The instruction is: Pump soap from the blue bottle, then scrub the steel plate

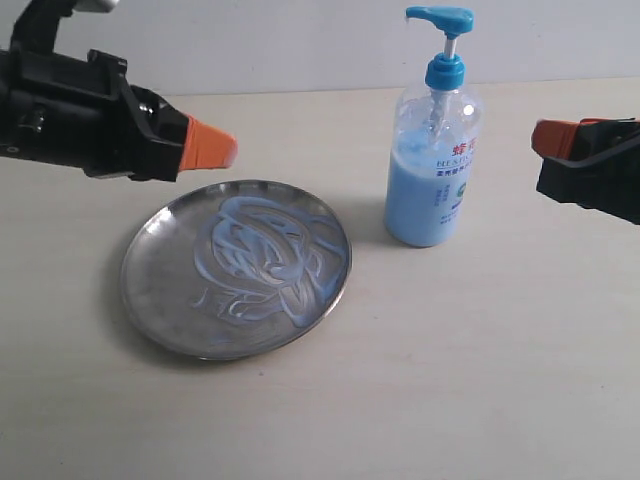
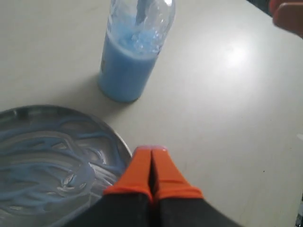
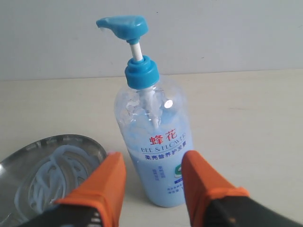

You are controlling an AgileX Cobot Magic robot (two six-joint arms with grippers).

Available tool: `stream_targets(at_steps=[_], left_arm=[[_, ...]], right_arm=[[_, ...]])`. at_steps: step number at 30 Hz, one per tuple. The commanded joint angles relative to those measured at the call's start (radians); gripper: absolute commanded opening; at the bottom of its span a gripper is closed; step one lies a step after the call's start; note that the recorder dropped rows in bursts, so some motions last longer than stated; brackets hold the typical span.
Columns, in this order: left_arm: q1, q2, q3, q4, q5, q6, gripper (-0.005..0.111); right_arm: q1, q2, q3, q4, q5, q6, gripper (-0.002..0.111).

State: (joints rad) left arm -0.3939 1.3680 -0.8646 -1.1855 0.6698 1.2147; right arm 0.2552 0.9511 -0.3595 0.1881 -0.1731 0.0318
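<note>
The steel plate (image 1: 236, 268) lies left of centre, its inside streaked with swirly pale-blue soap (image 1: 262, 258). The blue bottle (image 1: 434, 150) stands upright to its right, pump head raised. My left gripper (image 1: 222, 146) hovers shut above the plate's far rim, holding nothing; in its wrist view the orange fingertips (image 2: 151, 152) meet beside the plate (image 2: 52, 161), with the bottle (image 2: 132, 52) beyond. My right gripper (image 1: 545, 138) is off to the bottle's right, apart from it. Its open gripper (image 3: 154, 163) frames the bottle (image 3: 154, 142) ahead without touching, and the plate (image 3: 45, 170) shows at one side.
A pale tabletop (image 1: 470, 380) carries the plate and the bottle. A light wall (image 1: 300, 40) rises behind the table's far edge. Nothing else stands on the surface.
</note>
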Motion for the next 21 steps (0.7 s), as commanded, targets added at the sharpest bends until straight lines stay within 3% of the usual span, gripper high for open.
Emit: stream_targets(at_steps=[1,6,15,21], left_arm=[[0.002,-0.086,0.018,-0.018,0.008,-0.05,0.0],[0.024,-0.206,0.106,-0.035,-0.027,-0.067,0.0],[0.164,-0.466,0.268,-0.03,-0.106,-0.143,0.0],[0.214,-0.592,0.334,0.025,-0.189,-0.146,0.0]], right_arm=[[0.0,-0.008,0.004,-0.002,-0.01,-0.003,0.04],[0.0,-0.008,0.004,-0.002,-0.01,-0.003,0.04],[0.0,-0.008,0.004,0.0,-0.01,-0.003,0.04],[0.0,-0.008,0.004,0.0,-0.01,-0.003,0.04]])
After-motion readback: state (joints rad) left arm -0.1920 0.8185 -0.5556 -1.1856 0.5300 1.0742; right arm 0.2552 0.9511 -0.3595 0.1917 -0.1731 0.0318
